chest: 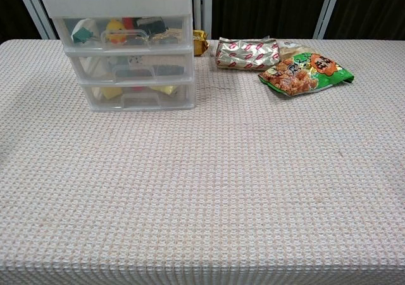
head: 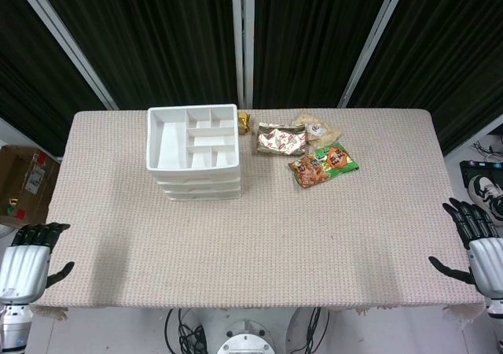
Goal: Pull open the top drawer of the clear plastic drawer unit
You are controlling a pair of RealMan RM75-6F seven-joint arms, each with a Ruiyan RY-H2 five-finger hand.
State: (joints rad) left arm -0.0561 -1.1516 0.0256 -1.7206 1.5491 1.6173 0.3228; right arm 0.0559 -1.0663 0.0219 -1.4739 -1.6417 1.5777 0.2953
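Note:
The clear plastic drawer unit (head: 195,151) (chest: 123,44) stands at the back left of the table, with a white divided tray on top and three drawers stacked below. Its top drawer (chest: 123,31) is pushed in flush; small coloured items show through its front, and its handle (chest: 124,39) faces me. My left hand (head: 30,252) hangs off the table's near left corner, fingers spread, holding nothing. My right hand (head: 475,240) hovers past the near right edge, also spread and empty. Neither hand appears in the chest view.
Snack packets lie right of the unit: a silver-red one (head: 280,140) (chest: 247,52), an orange-green one (head: 322,164) (chest: 305,73), a pale one (head: 316,126) and a small gold one (head: 244,120) (chest: 200,42). A cardboard box (head: 22,182) sits on the floor, left.

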